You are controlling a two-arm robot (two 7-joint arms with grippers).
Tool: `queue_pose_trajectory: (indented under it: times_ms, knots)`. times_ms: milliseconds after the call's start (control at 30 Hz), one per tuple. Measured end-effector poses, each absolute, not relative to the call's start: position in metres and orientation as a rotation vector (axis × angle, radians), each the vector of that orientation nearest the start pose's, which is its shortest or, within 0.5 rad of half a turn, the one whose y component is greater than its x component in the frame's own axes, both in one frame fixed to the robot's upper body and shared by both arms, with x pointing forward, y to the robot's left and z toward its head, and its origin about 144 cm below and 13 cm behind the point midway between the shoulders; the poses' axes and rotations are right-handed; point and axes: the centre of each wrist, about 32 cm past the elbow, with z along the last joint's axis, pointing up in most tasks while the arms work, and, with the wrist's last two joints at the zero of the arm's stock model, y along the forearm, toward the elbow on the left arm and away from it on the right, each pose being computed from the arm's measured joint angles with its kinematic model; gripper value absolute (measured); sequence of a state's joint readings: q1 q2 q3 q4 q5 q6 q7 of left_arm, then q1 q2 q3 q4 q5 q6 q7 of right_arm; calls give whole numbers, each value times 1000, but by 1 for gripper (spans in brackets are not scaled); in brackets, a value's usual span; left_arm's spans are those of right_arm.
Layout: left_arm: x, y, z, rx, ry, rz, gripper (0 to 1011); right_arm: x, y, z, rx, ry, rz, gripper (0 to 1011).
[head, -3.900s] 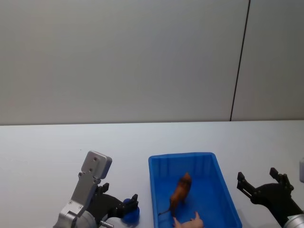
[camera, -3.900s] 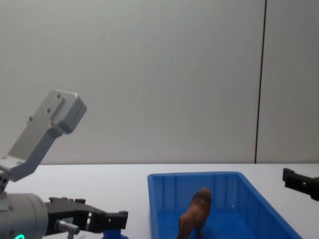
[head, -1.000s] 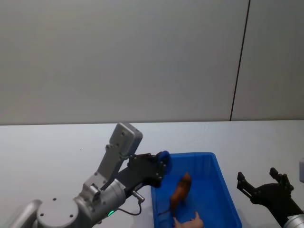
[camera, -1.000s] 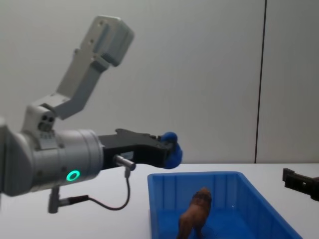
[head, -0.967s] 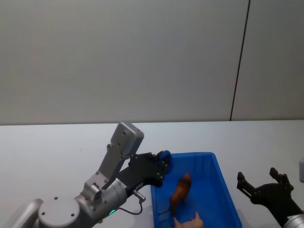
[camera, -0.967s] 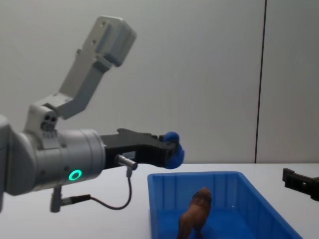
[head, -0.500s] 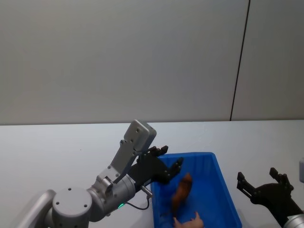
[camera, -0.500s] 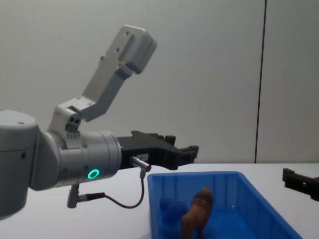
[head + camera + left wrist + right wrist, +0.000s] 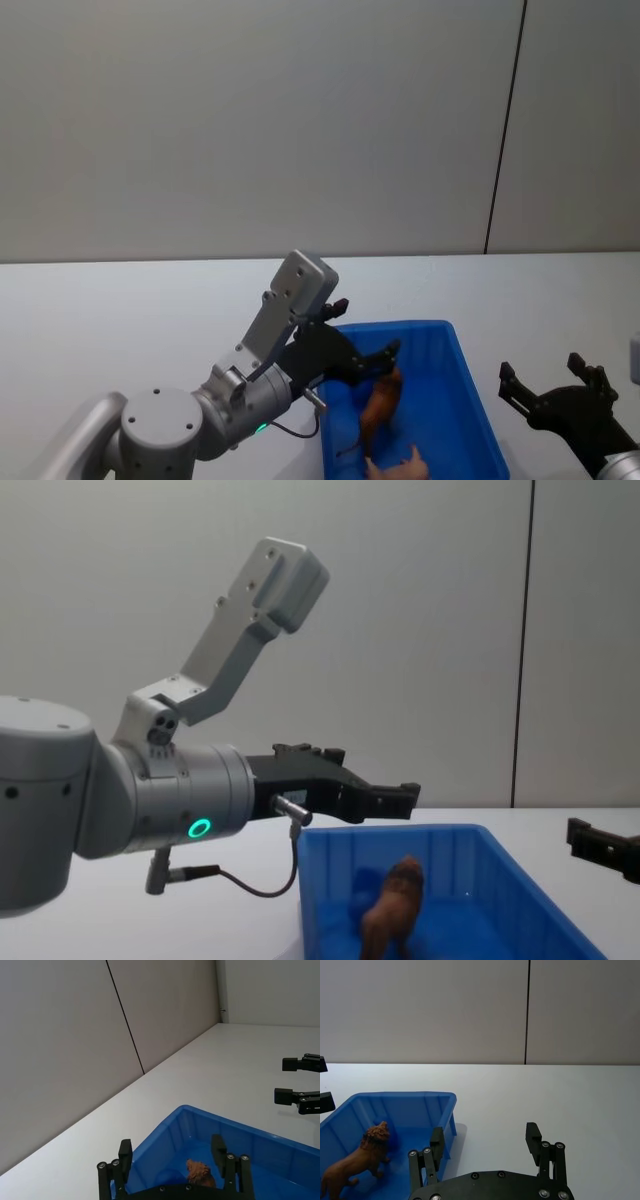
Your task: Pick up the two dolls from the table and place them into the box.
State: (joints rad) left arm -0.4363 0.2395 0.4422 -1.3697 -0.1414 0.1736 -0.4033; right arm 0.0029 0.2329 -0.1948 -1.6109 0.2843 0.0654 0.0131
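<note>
1. While the white desk (image 9: 120, 310) stretches back to a grey wall, the left arm (image 9: 150, 800) reaches over it from the robot's left, its silver body large in the chest view.
2. The blue box (image 9: 470, 420) sits on the desk in front of the robot, a little to its right, with its long sides running away from the robot.
3. The left pincer (image 9: 365, 355) hangs above the box's far-left part with its black fingers spread wide and nothing between them; in the left wrist view the two fingertips (image 9: 124, 1152) frame the box's inside.
4. The right pincer (image 9: 555, 385) rests low at the robot's right, just beside the box's right wall and outside it, its fingers wide apart and empty.
5. The brown toy animal (image 9: 380, 405) stands upright on its four legs on the box floor, its shaggy head toward the far wall; the right wrist view shows it from the side.
6. The pink toy animal (image 9: 400, 468) lies in the box at the near end, close to the brown one's hind legs, cut off by the head view's lower edge.
</note>
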Motion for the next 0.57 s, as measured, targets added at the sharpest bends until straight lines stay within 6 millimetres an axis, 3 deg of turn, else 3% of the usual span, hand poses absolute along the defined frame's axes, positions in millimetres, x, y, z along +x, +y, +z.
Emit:
queue_pose_trajectory:
  times_ms: [567]
  knots:
    - [558,179,1213,231,-129,824,1001,454,-231,1148,-19,93,-1356,1001]
